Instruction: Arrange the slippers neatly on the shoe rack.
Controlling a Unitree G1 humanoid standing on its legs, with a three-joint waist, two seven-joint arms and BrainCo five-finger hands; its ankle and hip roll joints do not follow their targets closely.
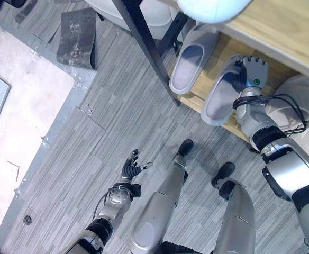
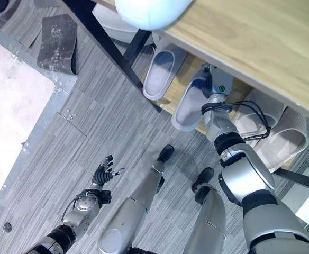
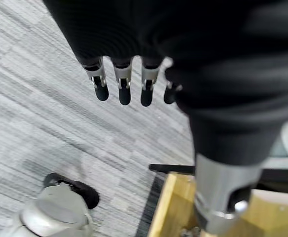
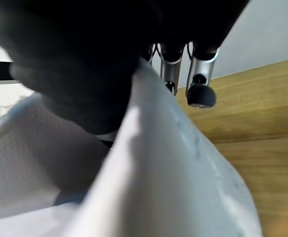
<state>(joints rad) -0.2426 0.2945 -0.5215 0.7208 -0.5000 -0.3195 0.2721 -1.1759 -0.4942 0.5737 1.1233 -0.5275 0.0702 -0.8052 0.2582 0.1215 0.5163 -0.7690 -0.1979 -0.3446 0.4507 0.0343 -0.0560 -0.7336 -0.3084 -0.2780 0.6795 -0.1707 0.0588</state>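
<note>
The right hand [image 1: 250, 74] is gripping a pale grey foam slipper [image 1: 218, 95], thumb inside and fingers over the upper, on the wooden shoe rack's lower shelf [image 1: 218, 58], just right of a matching slipper [image 1: 189, 63]. The left hand [image 1: 130, 166] is hanging over the grey floor [image 1: 117, 106], fingers loosely spread, holding nothing.

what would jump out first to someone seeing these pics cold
The right hand is at the lower shelf of the wooden shoe rack, gripping a pale grey slipper whose heel hangs out past the shelf edge. A matching slipper lies beside it, and the left hand hovers open over the grey striped floor.
</note>
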